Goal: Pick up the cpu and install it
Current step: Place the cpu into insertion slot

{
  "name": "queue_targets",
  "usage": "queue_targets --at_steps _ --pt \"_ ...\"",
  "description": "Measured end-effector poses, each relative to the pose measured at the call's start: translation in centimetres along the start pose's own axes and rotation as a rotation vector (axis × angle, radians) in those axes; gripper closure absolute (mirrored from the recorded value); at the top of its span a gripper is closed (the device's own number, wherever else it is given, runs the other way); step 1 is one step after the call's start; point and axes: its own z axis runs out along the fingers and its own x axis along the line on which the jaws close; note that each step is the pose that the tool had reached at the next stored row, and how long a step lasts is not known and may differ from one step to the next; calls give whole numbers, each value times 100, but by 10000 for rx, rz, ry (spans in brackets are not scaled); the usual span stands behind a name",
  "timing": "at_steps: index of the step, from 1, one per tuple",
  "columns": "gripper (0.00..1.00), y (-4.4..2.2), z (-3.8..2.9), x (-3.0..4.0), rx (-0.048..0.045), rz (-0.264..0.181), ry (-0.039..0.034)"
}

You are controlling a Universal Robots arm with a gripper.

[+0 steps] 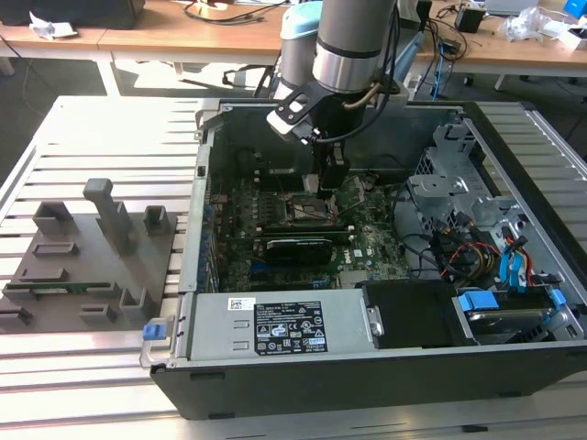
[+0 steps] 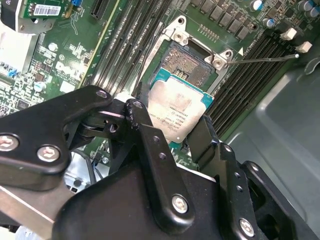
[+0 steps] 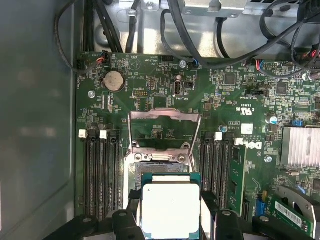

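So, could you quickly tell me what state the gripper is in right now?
Gripper: closed on the cpu, holding it over the open socket.

Open computer case (image 1: 321, 390) on a slatted metal table (image 1: 101, 128). Arm (image 1: 353, 46) reaching down into it from above, gripper (image 1: 321, 183) just over the green circuit board (image 1: 371, 234). Grey slotted tray (image 1: 73, 275) beside the case, on the exterior view's left. Wooden desks (image 1: 156, 41) behind.

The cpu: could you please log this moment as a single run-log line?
gripper: shut on cpu | cpu: partly over open socket, not seated | socket frame: raised | location: inside computer case
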Motion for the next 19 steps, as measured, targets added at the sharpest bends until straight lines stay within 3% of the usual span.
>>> queue_targets --at_steps 19 --pt "45 5 122 13 0 2 -1"
